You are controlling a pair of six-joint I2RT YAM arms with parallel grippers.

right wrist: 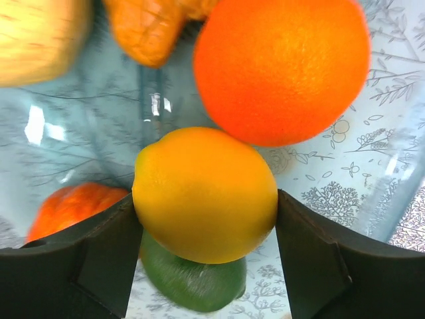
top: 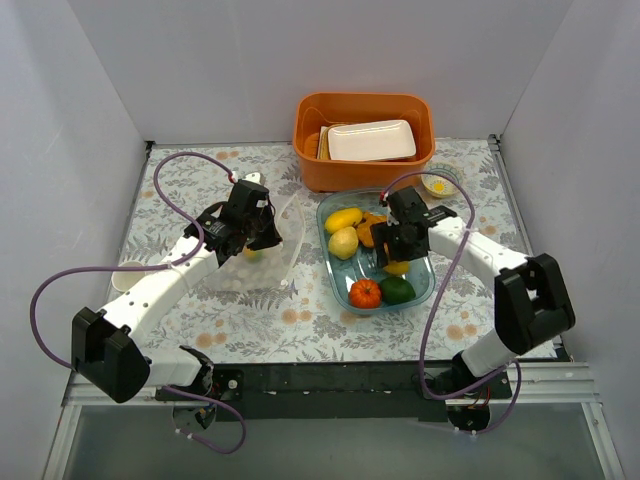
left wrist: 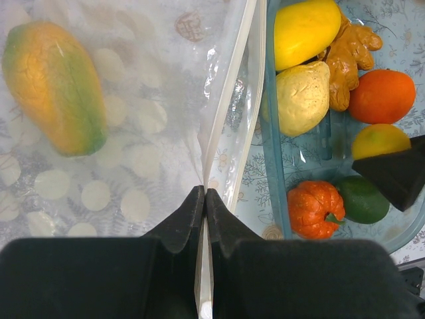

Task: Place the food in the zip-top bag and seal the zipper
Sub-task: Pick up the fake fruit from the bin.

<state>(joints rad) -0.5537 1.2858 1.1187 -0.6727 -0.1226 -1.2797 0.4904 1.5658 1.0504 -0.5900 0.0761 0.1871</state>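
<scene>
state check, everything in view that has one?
zip-top bag: mouth open, papaya-like fruit inside
zipper: unsealed
left gripper: shut on zipper
right gripper: shut on yellow fruit
blue dish: part full
orange bin: holds white tray

Top view: the right gripper (top: 396,256) covers most of the lemon (top: 398,268); we see only a yellow sliver. The papaya (top: 252,253) in the zip-top bag (top: 290,240) sits mostly under the left gripper (top: 265,242).

Right wrist: the lime (right wrist: 192,282) is largely beneath the lemon, the pumpkin (right wrist: 70,206) is cut by 1 finger, and the pale fruit (right wrist: 36,36) is blurred and cropped.

Left wrist: the zipper (left wrist: 255,80) vanishes between the left gripper's pressed fingers.

Tan item (top: 322,143) behind the white tray (top: 371,140): possibly bread, too small to tell.
</scene>
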